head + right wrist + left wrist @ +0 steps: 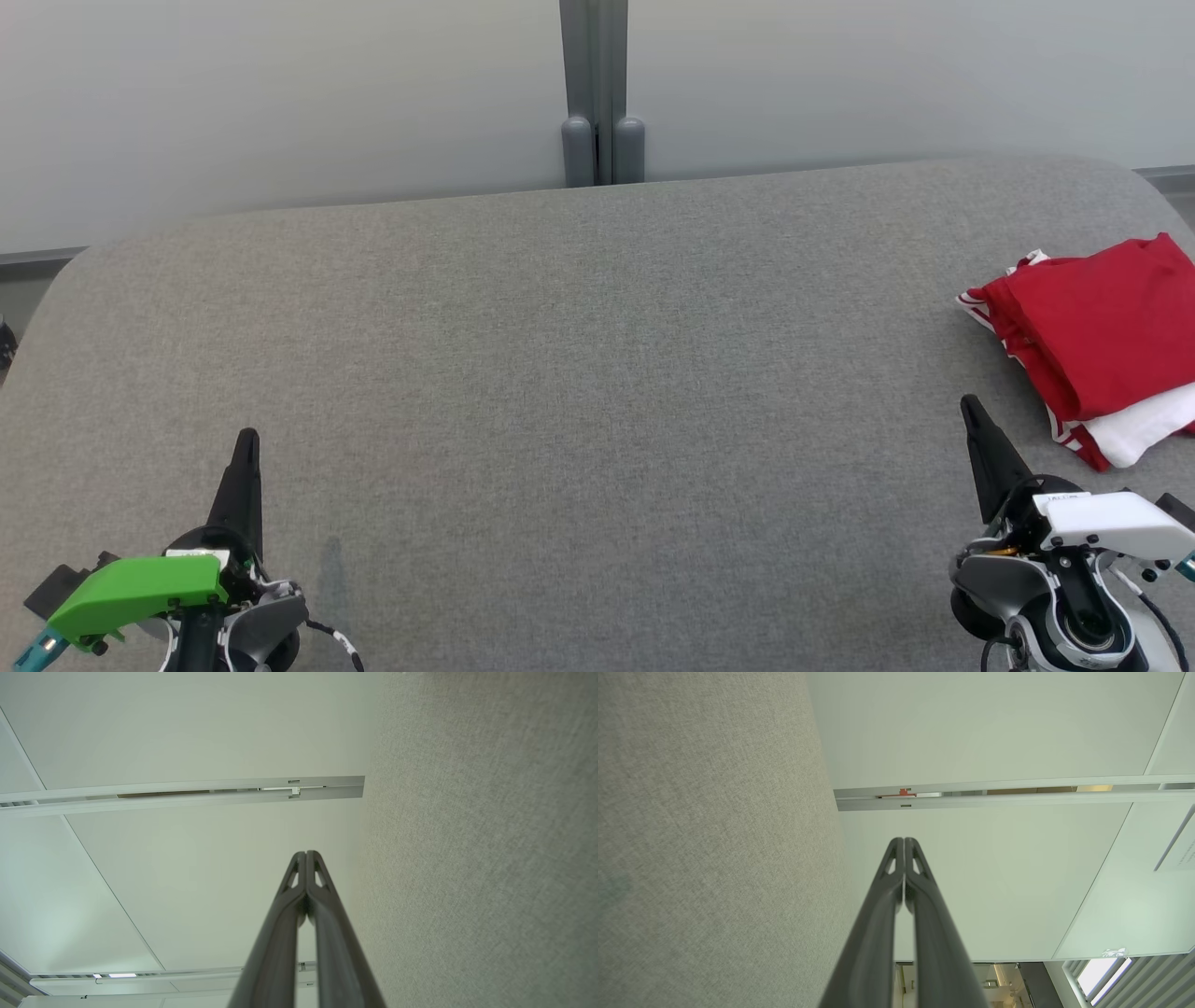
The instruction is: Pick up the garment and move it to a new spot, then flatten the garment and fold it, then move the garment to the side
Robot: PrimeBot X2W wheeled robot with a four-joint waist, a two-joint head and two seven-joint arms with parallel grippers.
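The garment [1092,345], red with white trim and a white part underneath, lies folded at the right edge of the grey table [579,373]. My right gripper [971,403] is at the lower right, shut and empty, its tip a short way in front and left of the garment, not touching it. My left gripper [247,437] is at the lower left, shut with nothing in it, far from the garment. In the wrist views both pairs of fingers are pressed together: left gripper [904,841], right gripper [306,854].
A grey post [597,93] stands behind the table's far edge against a pale wall [280,103]. The table's grey cloth surface stretches wide between the two grippers.
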